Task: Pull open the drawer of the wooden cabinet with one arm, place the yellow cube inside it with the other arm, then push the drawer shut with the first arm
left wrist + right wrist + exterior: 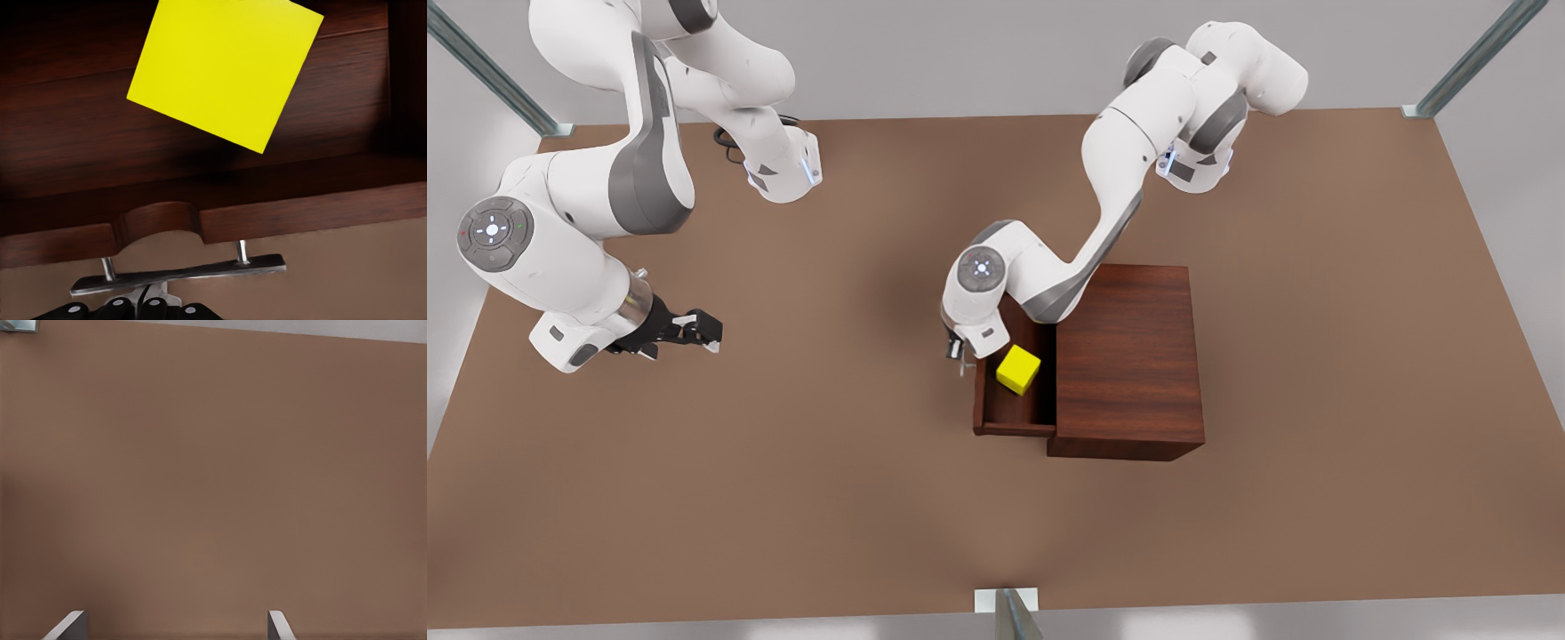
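Observation:
The wooden cabinet (1129,356) stands right of the table's middle, and its drawer (1007,420) is pulled out toward the front view's left. The yellow cube (1018,369) lies tilted on the drawer floor (80,133); up close the cube (223,70) is free of any finger. My left gripper (959,356) is at the drawer front, shut beside the silver bar handle (200,272), with its fingers (155,295) just under the bar. Far off at the front view's left, my right gripper (710,331) hovers open over bare table, its fingertips (277,623) wide apart with nothing between them.
The brown table (827,498) spreads around the cabinet. Metal frame posts (1009,613) stand at the table's edges and corners. The two arm bases (787,169) sit along the far edge.

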